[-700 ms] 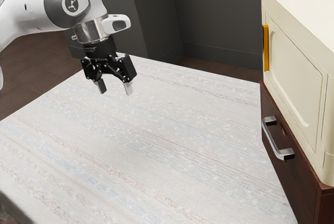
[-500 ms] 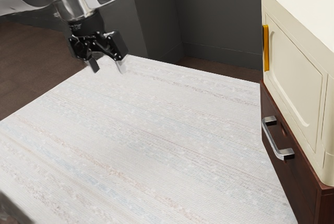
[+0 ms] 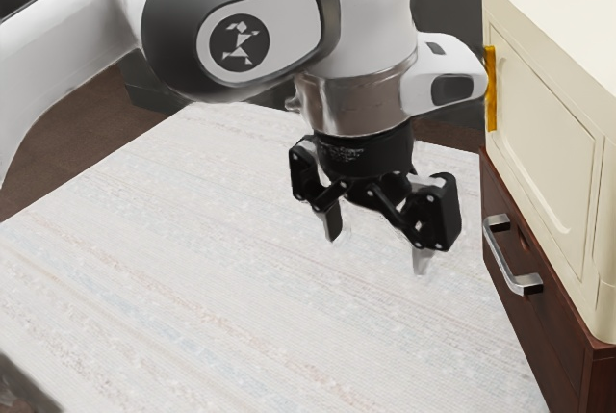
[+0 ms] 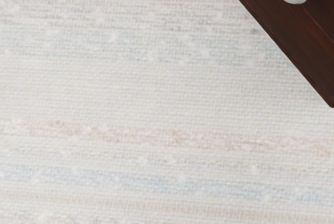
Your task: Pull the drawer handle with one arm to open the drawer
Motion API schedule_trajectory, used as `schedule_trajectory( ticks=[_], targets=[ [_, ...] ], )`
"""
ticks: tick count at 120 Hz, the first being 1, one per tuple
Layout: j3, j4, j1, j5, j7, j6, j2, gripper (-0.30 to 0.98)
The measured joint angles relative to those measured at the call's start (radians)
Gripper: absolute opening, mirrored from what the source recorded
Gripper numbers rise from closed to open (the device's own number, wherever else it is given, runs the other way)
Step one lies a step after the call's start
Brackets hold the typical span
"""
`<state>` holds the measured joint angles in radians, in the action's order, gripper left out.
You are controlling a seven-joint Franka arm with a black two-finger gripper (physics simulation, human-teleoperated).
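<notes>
Toward the exterior view's right from the black two-finger gripper (image 3: 377, 245), near but apart from its fingertips, is the curved, shiny silver metal handle (image 3: 500, 260). It is fixed to the front of the dark reddish-brown wooden drawer (image 3: 542, 332). The gripper's two fingers are spread, with open space between them and nothing pinched; both point down. Under them lies the off-white woven tabletop (image 3: 241, 269), with faint stripes of blue and rust, and the fingertips look to hang above it. How their height compares with the handle's, I cannot tell.

From the wrist, part of the handle and a corner of the dark wood come into sight off to one side of the hand, with the pale weave beneath the gripper. The drawer's front looks closed, level with the woodwork around it. Over the drawer, and higher than the gripper's fingertips, sits the cream-coloured cabinet (image 3: 541, 134) with a rounded, recessed door panel. Its upright yellow-orange handle (image 3: 491, 95) lies beyond the gripper toward the exterior view's right, partly behind the arm's white housing (image 3: 448, 78).
</notes>
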<state>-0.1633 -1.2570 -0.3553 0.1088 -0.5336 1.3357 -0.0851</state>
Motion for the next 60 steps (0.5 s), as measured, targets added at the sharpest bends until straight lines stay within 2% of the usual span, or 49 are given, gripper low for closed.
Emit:
schedule_trajectory(
  ticks=[16, 60],
  targets=[
    [0.003, -0.004, 0.1, -0.042, -0.141, 0.02, -0.003, 0.69],
    [0.004, -0.01, 0.083, -0.066, -0.49, 0.034, -0.004, 0.69]
  ],
)
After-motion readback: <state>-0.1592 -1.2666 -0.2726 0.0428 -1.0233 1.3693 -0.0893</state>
